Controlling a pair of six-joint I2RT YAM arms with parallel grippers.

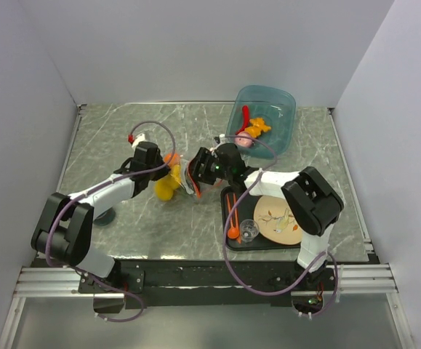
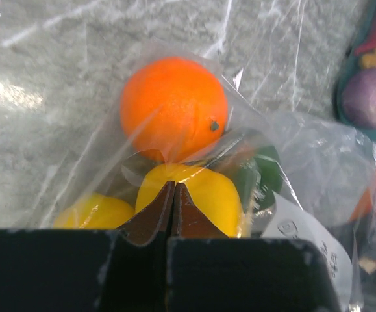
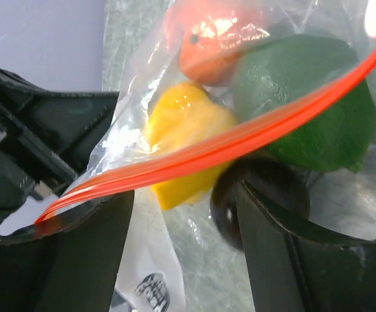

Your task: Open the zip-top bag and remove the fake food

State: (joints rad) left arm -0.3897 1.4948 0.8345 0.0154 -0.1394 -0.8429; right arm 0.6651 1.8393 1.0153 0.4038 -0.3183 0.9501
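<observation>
Plainly, I'm early in this job. The zip-top bag (image 1: 175, 180) sits mid-table between both grippers, and its orange-red zip strip (image 3: 239, 140) looks parted along the stretch I can see. The orange (image 2: 173, 107), lemon (image 2: 204, 192), green piece (image 3: 304, 104) and a dark piece (image 3: 265, 188) all remain inside. My left gripper (image 2: 173, 201) has its fingers pressed together, pinching the bag's film. My right gripper (image 3: 184, 201) has its fingers spread, with the strip crossing the gap unclamped. At one o'clock from the bag, the blue tub (image 1: 286, 102) holds some toy pieces; at four o'clock lies a tray (image 1: 226, 200). Emptying remains.
</observation>
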